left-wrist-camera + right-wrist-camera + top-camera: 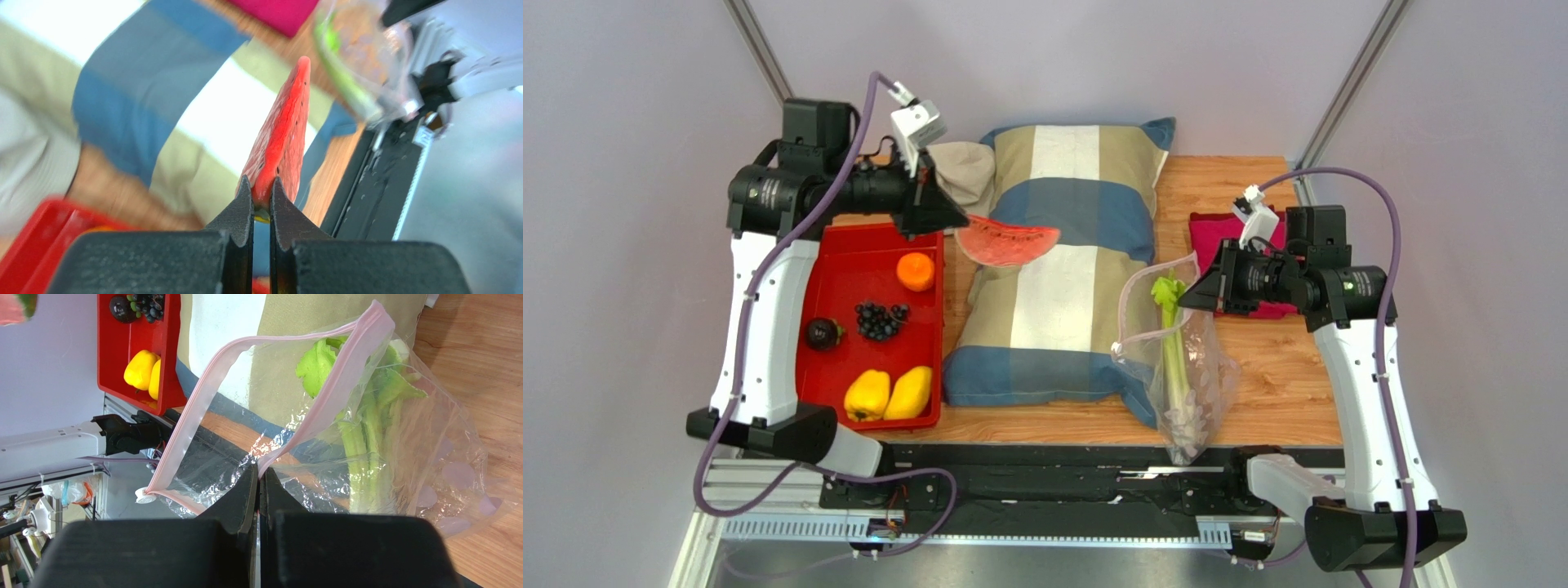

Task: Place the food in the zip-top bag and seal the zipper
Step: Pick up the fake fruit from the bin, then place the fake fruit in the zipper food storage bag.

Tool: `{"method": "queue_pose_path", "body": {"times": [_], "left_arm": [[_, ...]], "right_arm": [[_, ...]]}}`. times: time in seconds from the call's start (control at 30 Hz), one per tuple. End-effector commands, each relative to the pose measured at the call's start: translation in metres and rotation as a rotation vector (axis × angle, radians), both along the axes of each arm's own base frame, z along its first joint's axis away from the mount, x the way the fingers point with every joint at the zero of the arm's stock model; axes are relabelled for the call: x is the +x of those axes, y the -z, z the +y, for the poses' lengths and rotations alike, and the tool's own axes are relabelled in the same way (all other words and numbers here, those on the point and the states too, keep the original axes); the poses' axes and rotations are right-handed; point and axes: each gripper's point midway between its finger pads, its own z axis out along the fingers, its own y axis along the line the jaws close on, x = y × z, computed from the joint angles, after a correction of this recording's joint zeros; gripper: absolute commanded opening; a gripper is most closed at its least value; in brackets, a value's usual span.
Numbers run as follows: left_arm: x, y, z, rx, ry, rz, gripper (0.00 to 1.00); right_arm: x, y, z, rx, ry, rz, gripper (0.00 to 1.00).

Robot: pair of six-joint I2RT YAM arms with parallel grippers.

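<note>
My left gripper (955, 223) is shut on the rind end of a red watermelon slice (1010, 240) and holds it above the pillow's left edge; it also shows in the left wrist view (280, 139). My right gripper (1189, 298) is shut on the pink zipper strip (307, 413) of the clear zip-top bag (1185, 368), holding its mouth open. The green celery stalk (1172, 337) is inside the bag. Two yellow peppers (889, 395), an orange (916, 271), dark grapes (880, 320) and a dark round fruit (822, 332) lie in the red tray (842, 276).
A striped blue, white and tan pillow (1063, 263) fills the middle of the wooden table. A magenta cloth (1241, 233) lies behind the right gripper. A beige cloth (962, 169) sits at the pillow's back left. The black rail (1063, 472) runs along the near edge.
</note>
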Motion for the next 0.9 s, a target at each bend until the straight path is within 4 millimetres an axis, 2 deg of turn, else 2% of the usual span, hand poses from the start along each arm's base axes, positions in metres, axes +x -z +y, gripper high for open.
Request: {"method": "queue_pose_path", "body": {"times": [0.0,0.03,0.07,0.2,0.33,0.4,0.63,0.73,0.87], "left_arm": [[-0.009,-0.04,-0.05,-0.127,0.088,0.062,0.0],[-0.008,-0.039,-0.061,-0.136,0.101,0.099,0.0],[-0.016,-0.04,-0.076,-0.138,0.143,0.102,0.0],[-0.032,-0.034,-0.11,-0.133,0.232,0.144,0.0],[-0.031,-0.022,-0.133,-0.135,0.244,0.246,0.0],[-0.032,-0.021,-0.142,-0.134,0.245,0.271,0.0],[-0.025,0.004,-0.172,-0.069,0.257,0.32,0.0],[-0.026,0.02,-0.178,-0.038,0.241,0.376,0.0],[-0.027,0.027,-0.185,-0.031,0.203,0.42,0.0]], "right_arm": [[-0.006,-0.014,0.002,-0.021,-0.042,-0.097,0.0],[-0.007,-0.014,0.003,-0.021,-0.043,-0.102,0.0],[-0.007,-0.015,0.003,-0.02,-0.044,-0.107,0.0],[-0.012,-0.022,0.006,-0.01,-0.064,-0.138,0.0],[-0.018,-0.033,0.011,0.015,-0.086,-0.18,0.0],[-0.022,-0.037,0.013,0.023,-0.098,-0.2,0.0],[-0.024,-0.041,0.017,0.025,-0.107,-0.224,0.0],[-0.023,-0.044,0.017,0.026,-0.101,-0.239,0.0],[-0.024,-0.044,0.018,0.027,-0.1,-0.256,0.0]]}}
